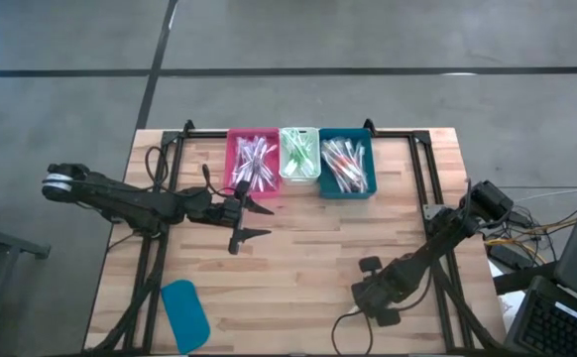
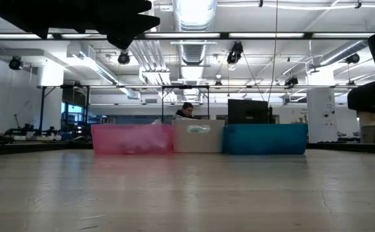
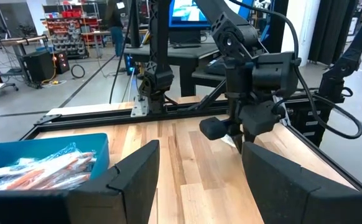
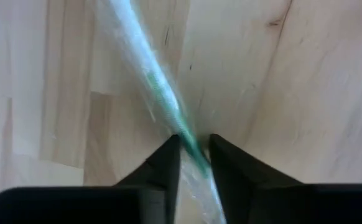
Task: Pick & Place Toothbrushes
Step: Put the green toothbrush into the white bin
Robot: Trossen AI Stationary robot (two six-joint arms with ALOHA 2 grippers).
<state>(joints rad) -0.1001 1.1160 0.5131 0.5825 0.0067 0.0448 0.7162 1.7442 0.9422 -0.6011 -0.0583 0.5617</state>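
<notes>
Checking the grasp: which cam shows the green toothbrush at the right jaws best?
Right wrist view: the wrapped green toothbrush lies on the wood, running between the right gripper jaws. High and low views don't show it; left wrist only a pale glimpse under that gripper.

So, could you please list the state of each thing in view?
Right gripper: closing around green toothbrush lying on table.
Left gripper: open, empty.
Pink bin, white bin, blue bin: filled with toothbrushes.
Teal lid: flat on table.

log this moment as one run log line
right gripper: closing on green toothbrush lying on table | left gripper: open, waiting near pink bin
</notes>
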